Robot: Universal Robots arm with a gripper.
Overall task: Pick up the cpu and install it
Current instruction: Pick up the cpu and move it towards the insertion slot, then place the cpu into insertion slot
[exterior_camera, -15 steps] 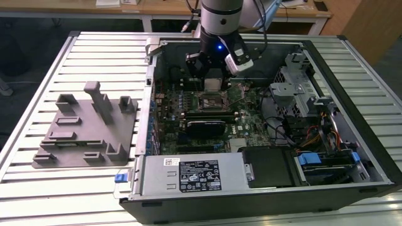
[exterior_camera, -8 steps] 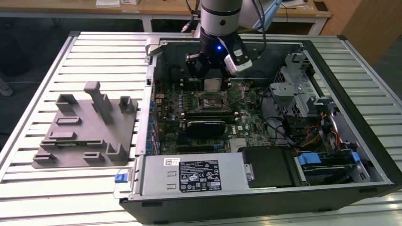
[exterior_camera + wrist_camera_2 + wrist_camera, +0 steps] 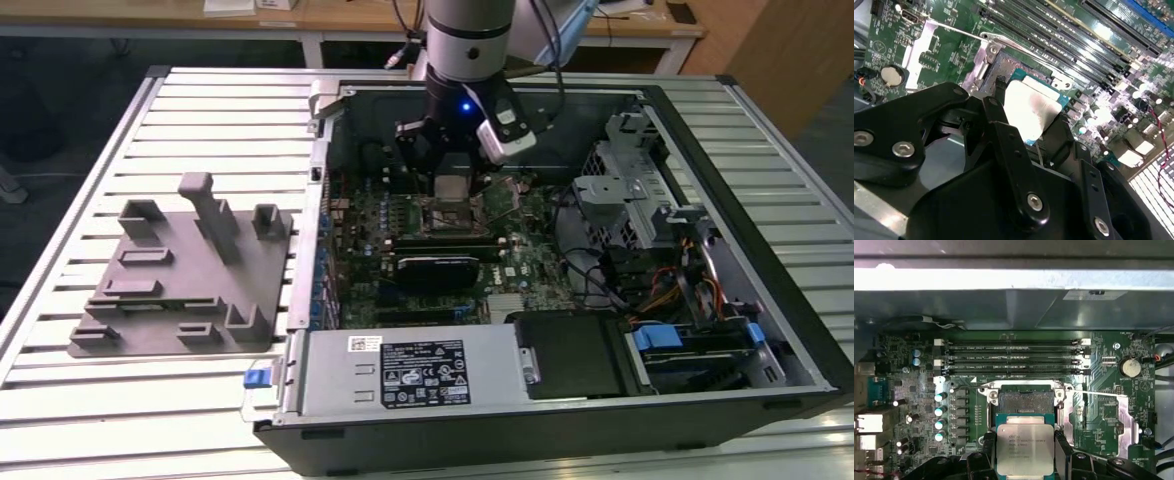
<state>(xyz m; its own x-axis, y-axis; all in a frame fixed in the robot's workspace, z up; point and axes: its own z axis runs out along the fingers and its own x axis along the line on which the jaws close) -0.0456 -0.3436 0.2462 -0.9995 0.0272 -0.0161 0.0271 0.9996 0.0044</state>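
The cpu [image 3: 1025, 447], a flat square chip with a silvery top and green rim, sits between the black fingers [image 3: 1061, 446] of my gripper [image 3: 1025, 452], which is shut on its two sides. In the first wrist view the chip hangs level just short of the open socket [image 3: 1025, 400] on the green motherboard. In the second wrist view the cpu [image 3: 1031, 107] shows pale between the fingers [image 3: 1004, 125], over the socket frame [image 3: 991, 55]. In the exterior view my gripper [image 3: 457, 185] is inside the open computer case, just above the socket [image 3: 450, 212].
A grey tray with upright posts [image 3: 187, 290] lies on the slatted table at the exterior view's left. Inside the case are the power supply [image 3: 400, 370], a drive cage [image 3: 641, 190] and cables [image 3: 667, 295]. Memory slots [image 3: 1014, 357] and the raised socket lever [image 3: 1099, 394] border the socket.
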